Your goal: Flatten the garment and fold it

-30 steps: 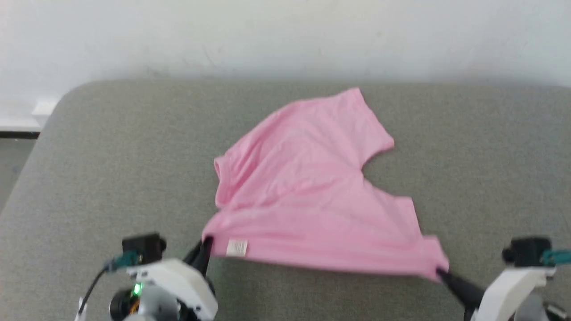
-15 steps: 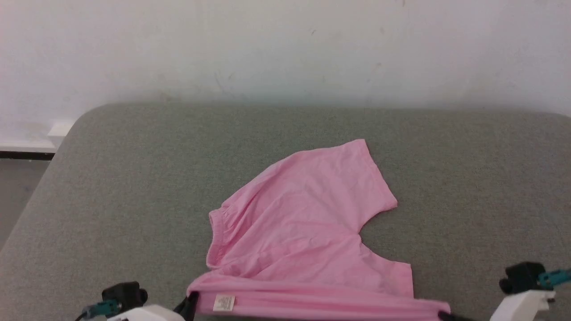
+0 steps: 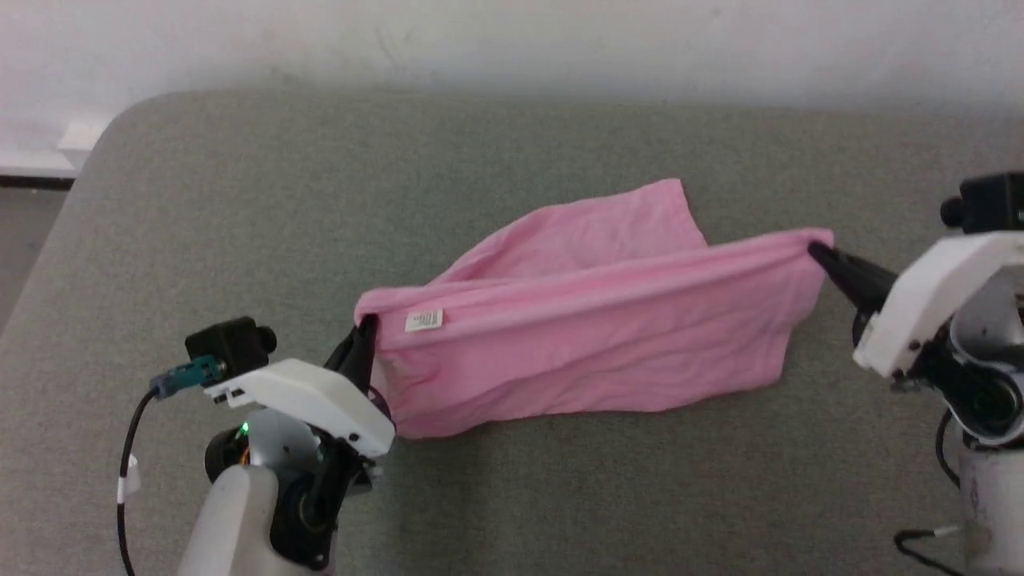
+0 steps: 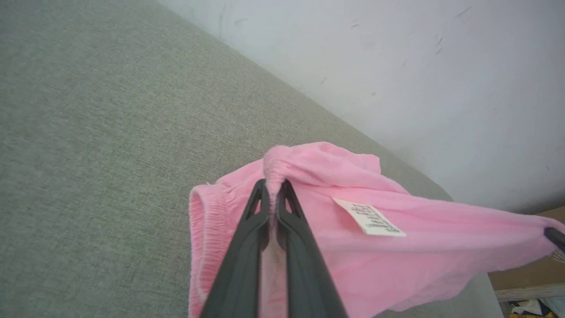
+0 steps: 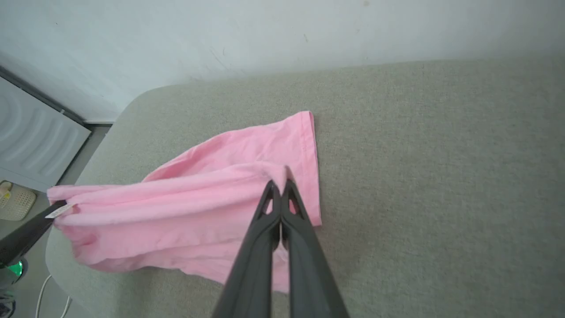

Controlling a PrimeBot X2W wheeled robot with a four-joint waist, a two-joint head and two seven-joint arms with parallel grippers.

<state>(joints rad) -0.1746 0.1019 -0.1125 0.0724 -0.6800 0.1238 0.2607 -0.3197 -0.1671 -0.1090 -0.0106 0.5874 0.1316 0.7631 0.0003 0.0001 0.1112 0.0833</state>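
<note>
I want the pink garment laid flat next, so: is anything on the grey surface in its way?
Nothing visible does. The left hand and right hand each pinch one end of the garment, which hangs stretched between them, partly resting on the grey surface.

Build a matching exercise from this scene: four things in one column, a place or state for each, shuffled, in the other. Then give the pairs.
1. left gripper
2. right gripper
3. label
4. table

A. grey, lying under the garment
B. shut on the garment's end beside the label
C. white, sewn on pink cloth
D. shut on the garment's end far from the label

Pairs: 1-B, 2-D, 3-C, 4-A
</note>
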